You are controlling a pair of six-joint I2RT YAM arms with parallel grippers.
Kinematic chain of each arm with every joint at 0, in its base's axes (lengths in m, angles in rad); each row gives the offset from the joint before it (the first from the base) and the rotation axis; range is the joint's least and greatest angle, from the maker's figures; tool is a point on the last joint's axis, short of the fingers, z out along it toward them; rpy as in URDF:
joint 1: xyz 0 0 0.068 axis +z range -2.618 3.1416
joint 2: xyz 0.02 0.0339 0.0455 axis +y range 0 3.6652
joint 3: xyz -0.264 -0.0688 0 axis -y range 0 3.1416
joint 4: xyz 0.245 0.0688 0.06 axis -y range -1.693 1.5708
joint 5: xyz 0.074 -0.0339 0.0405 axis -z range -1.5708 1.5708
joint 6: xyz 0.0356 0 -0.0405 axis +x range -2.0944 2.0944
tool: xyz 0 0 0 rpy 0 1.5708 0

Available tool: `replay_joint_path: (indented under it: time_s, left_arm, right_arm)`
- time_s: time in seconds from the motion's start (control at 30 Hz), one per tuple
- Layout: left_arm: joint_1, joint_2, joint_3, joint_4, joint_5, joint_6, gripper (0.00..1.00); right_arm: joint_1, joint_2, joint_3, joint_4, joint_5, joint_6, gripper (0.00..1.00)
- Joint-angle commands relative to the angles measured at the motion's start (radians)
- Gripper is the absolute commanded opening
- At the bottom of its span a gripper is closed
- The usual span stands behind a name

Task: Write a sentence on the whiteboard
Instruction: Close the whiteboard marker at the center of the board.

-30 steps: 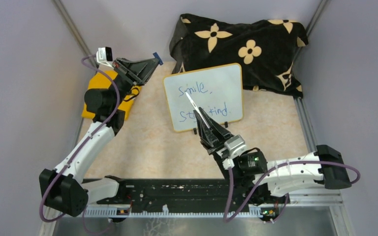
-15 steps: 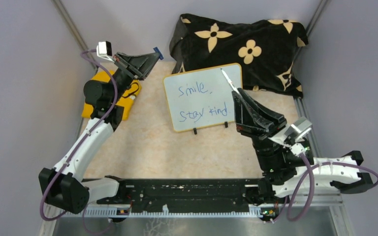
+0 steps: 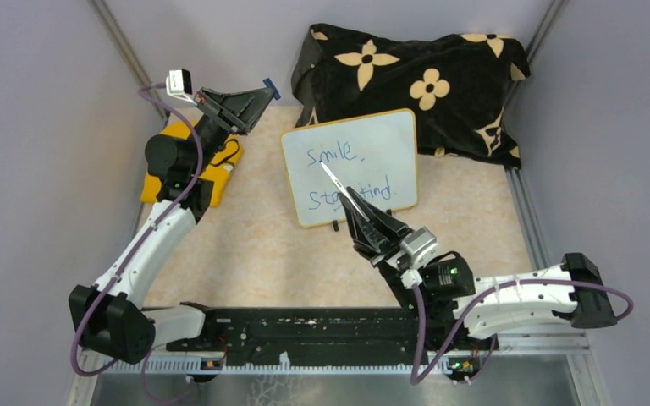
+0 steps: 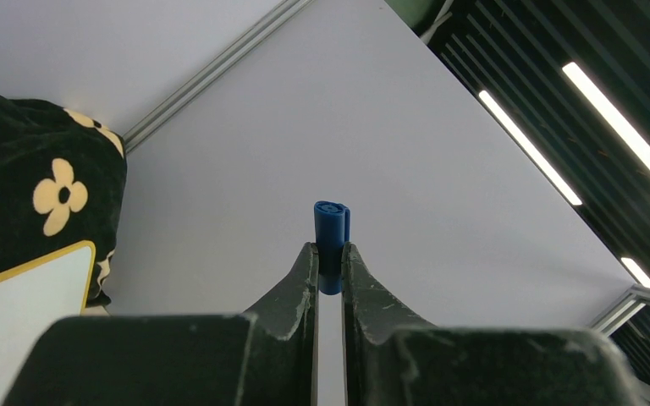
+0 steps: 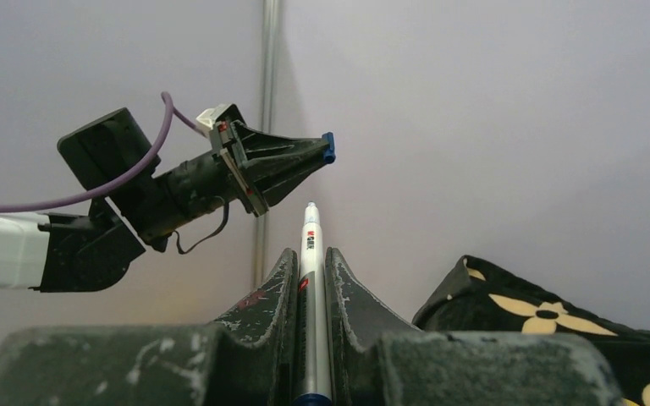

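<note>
**Words are up; the cap comes next**

The whiteboard (image 3: 389, 139) stands propped against a black flowered cloth (image 3: 440, 76) at the back of the surface (image 3: 254, 245). The sentence (image 3: 332, 156) on it reads "Smile," over "Stay kind" in blue.

The right pincer (image 5: 309, 258) is clamped narrow on a white marker (image 5: 309, 227), which is raised off the board and aimed towards the left arm. The left pincer (image 4: 330, 254) pinches a blue cap (image 4: 332, 222) held up in the air.

Writing looks finished to me. Recapping would need tip and cap lined up squarely. The marker's red print is too small to read.
</note>
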Motion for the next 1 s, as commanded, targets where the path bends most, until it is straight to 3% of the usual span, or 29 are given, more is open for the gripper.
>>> replay_joint_path:
  time_s: [0.0, 0.13, 0.43, 0.57, 0.77, 0.97]
  left_arm:
    - [0.006, 0.012, 0.028, 0.041, 0.022, -0.016, 0.00]
    - [0.006, 0.032, 0.043, 0.065, 0.052, -0.029, 0.00]
    - [0.006, 0.068, 0.032, 0.234, 0.156, -0.214, 0.00]
    - [0.006, 0.018, 0.036, 0.210, 0.159, -0.184, 0.00]
    - [-0.041, -0.020, 0.041, 0.143, 0.109, -0.103, 0.00]
    - [-0.058, 0.040, 0.105, 0.195, 0.165, -0.144, 0.00]
  right_arm:
    - [-0.015, 0.019, -0.019, 0.166, -0.007, 0.008, 0.00]
    - [-0.022, 0.018, -0.048, 0.173, -0.026, 0.037, 0.00]
    - [-0.058, 0.082, -0.047, 0.288, -0.001, 0.020, 0.00]
    - [-0.122, 0.110, -0.024, 0.278, -0.006, 0.133, 0.00]
    - [-0.125, 0.201, 0.071, 0.323, -0.055, 0.078, 0.00]
    - [-0.136, 0.250, 0.177, 0.263, -0.108, 0.055, 0.00]
